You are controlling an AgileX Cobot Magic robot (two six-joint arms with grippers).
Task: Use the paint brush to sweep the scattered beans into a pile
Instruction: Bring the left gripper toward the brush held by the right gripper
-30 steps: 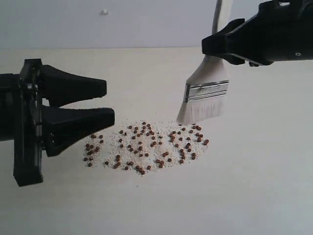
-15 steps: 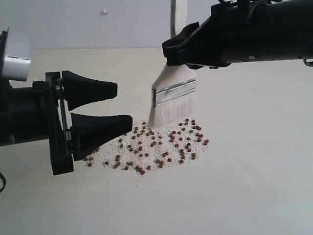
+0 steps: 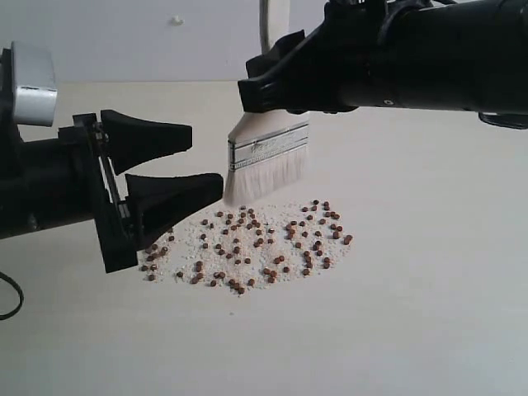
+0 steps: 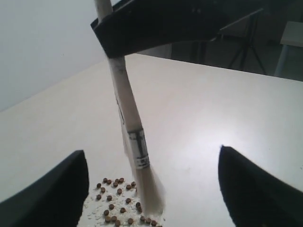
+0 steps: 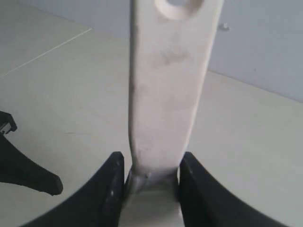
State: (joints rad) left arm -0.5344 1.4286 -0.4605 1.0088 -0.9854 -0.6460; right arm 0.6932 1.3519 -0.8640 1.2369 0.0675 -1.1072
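Now the right gripper (image 5: 151,185), pinching the brush (image 3: 266,161), has carried it left over the beans (image 3: 247,243); left gripper (image 3: 205,162) spread wide, so a handover to it looks imminent

Table (image 3: 429,297) bare right of beans (image 3: 256,243) and on camera side of them: free passage there. Left side blocked: left gripper (image 3: 206,161), jaws spread wide, reaches over left edge of bean patch. Paint brush (image 3: 266,161) stands at far edge, bristles just beside lower left fingertip, little room between. Right gripper (image 3: 268,87), clamped on handle, and its arm bar space above, across to right.
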